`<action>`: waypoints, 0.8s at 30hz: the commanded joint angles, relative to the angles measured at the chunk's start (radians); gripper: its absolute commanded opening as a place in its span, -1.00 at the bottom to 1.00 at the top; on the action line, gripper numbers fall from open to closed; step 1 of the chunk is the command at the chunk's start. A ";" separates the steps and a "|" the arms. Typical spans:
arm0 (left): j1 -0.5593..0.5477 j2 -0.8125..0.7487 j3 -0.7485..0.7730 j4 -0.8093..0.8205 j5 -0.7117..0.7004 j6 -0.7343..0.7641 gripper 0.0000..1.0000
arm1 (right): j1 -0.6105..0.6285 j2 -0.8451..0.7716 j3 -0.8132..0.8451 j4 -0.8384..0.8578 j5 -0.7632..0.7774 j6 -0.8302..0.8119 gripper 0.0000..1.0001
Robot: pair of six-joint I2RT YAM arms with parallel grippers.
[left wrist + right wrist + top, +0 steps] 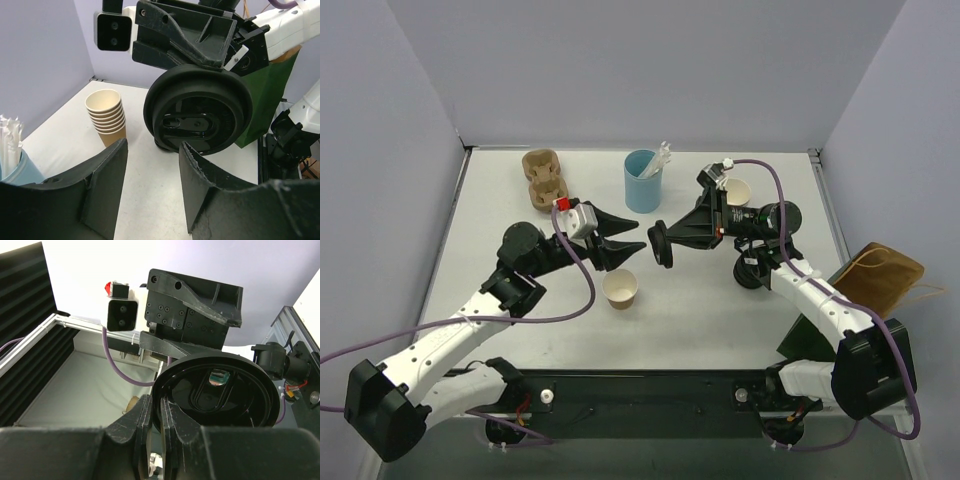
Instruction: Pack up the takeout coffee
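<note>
The tan paper cup [620, 288] stands open on the table with no lid on it. My right gripper [672, 240] is shut on the rim of the round black lid [661, 245] and holds it on edge above the table, up and right of the cup. The lid shows large in the left wrist view [197, 117] and the right wrist view [220, 395], pinched between my right fingers [156, 402]. My left gripper [640, 233] is open and empty, its fingertips [152, 146] facing the lid a short way off.
A stack of cream paper cups [738, 192] [106, 117] stands behind the right arm. A light-blue cup with white sticks [642, 180] and a tan cup carrier [543, 178] are at the back. The green bag [810, 340] [265, 100] with a brown inside is at right.
</note>
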 commanded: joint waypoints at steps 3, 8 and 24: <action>-0.006 0.045 0.042 0.148 0.080 -0.033 0.06 | 0.015 -0.018 0.025 0.439 -0.031 0.035 -0.81; -0.006 0.079 0.056 0.187 0.094 -0.067 0.00 | 0.021 -0.015 0.015 0.441 -0.031 0.035 -0.81; -0.018 0.121 0.052 0.250 0.112 -0.113 -0.46 | 0.026 -0.026 0.012 0.441 -0.041 0.047 -0.81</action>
